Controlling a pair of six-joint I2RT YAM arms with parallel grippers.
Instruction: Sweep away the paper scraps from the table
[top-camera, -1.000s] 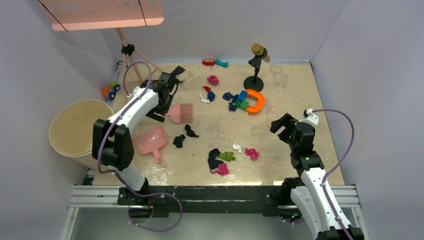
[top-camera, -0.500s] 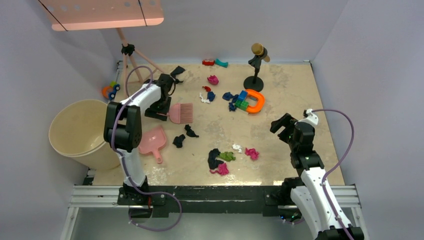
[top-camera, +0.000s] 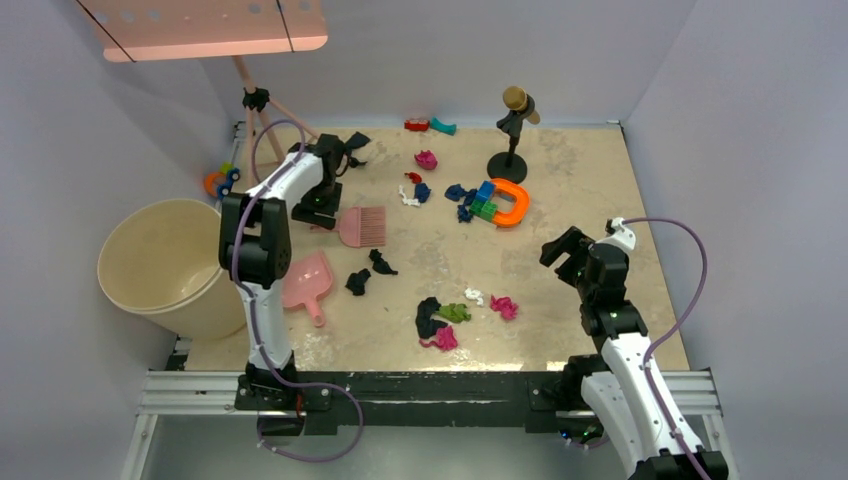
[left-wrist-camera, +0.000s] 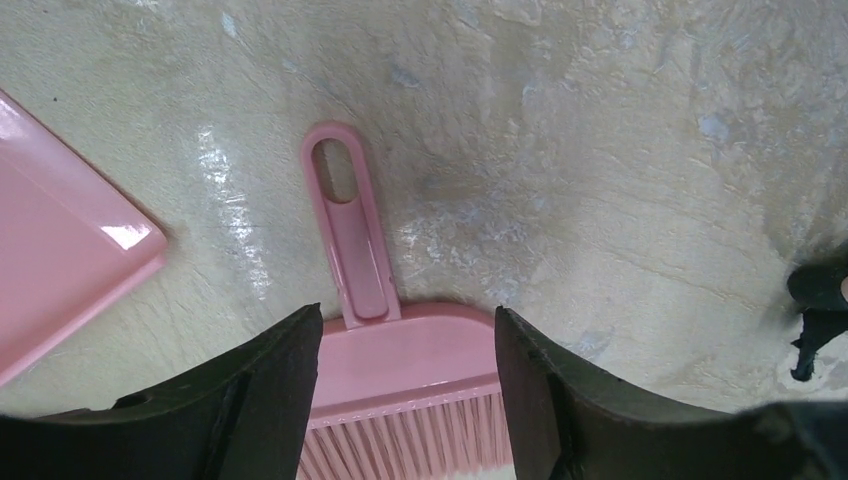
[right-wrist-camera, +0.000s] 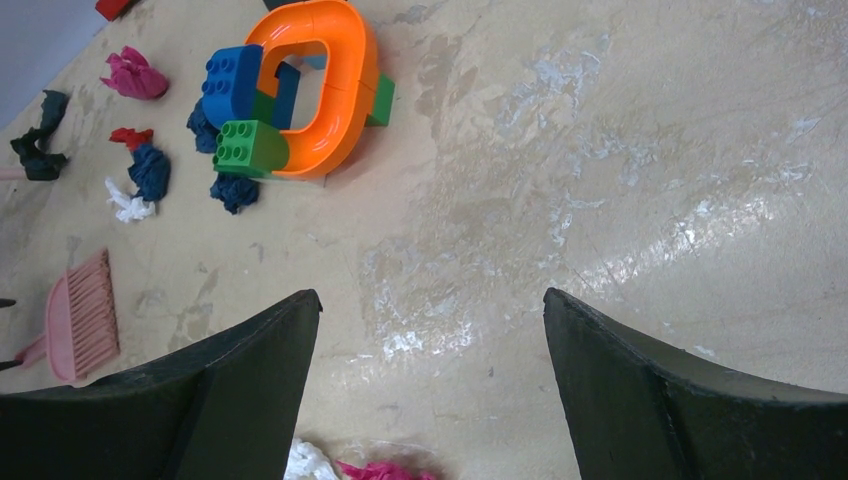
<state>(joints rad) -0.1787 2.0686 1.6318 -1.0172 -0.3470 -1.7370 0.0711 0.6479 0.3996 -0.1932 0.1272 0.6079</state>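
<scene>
Paper scraps lie across the beige table (top-camera: 560, 180). Black bits (top-camera: 357, 281) sit mid-left. A black, green and magenta pile (top-camera: 438, 322) lies near the front, with a magenta bit (top-camera: 503, 306) beside it. Red, white and blue bits (top-camera: 415, 190) lie farther back. My left gripper (top-camera: 322, 212) is open, hovering over the pink brush (top-camera: 362, 226). In the left wrist view the gripper (left-wrist-camera: 408, 320) has its jaws on either side of the brush head (left-wrist-camera: 400, 365), not touching it. My right gripper (top-camera: 562, 248) is open and empty over bare table (right-wrist-camera: 430, 300).
A pink dustpan (top-camera: 303, 283) lies left of the black bits. A beige bucket (top-camera: 160, 265) stands off the table's left edge. Blue-green blocks with an orange horseshoe (top-camera: 505, 203), a microphone stand (top-camera: 513, 140) and red and teal toys (top-camera: 430, 125) stand at the back.
My left arm has come down and its gripper has shifted a little toward the back, staying above the brush handle. The brush, scraps and right arm have not moved.
</scene>
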